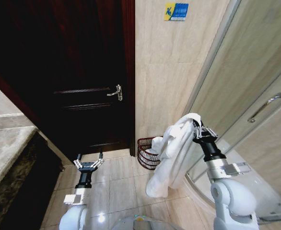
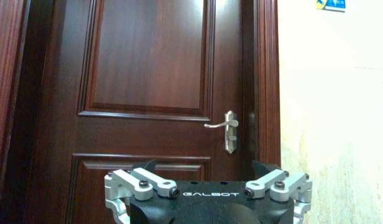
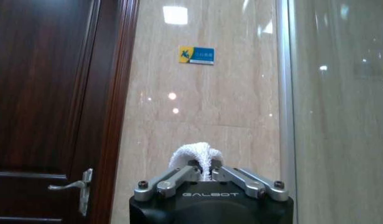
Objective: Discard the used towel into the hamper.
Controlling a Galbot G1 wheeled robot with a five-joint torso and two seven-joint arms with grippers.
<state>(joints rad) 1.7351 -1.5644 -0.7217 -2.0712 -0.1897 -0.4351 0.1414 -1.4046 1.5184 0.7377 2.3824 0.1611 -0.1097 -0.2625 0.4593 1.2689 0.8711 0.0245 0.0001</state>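
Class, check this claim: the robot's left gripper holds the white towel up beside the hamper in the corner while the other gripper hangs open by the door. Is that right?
Not quite: the right gripper holds the white towel, as the head view shows. The towel hangs beside the hamper in the corner, and the left gripper is the open one by the door.

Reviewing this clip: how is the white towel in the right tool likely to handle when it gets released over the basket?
Probably floppy: the towel hangs in loose folds below the right tool, which pinches only its top. It likely drops limp rather than holding its shape. Its long tail hangs beside the hamper, so part may drape over the rim. The left tool hovers open by the door.
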